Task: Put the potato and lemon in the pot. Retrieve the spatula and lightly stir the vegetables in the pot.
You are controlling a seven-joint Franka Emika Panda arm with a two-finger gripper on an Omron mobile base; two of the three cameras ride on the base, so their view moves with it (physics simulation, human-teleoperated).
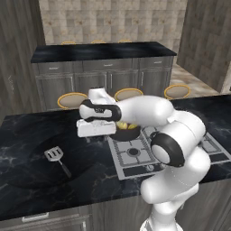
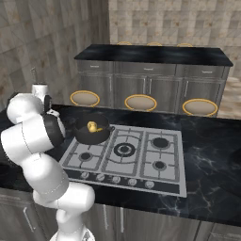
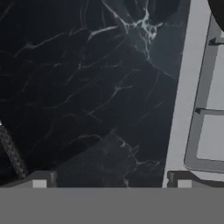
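you have the pot (image 2: 92, 133) sitting on the rear left burner of the stove (image 2: 136, 155), and the two yellow vegetables (image 2: 93, 126) lie inside it, touching each other. in the left base view the pot (image 1: 125, 132) is half hidden behind the arm's forearm. the spatula (image 1: 57, 159) lies flat on the dark marble counter (image 1: 27, 135), well to the left of the stove, with its slotted head toward the far side and its black handle pointing back toward you. your gripper (image 3: 109, 180) hangs over bare counter just left of the stove's edge, between the spatula and the pot. its fingertips (image 3: 40, 179) stand wide apart with nothing between them. a thin dark handle (image 3: 12, 153) crosses the lower left of the hand view.
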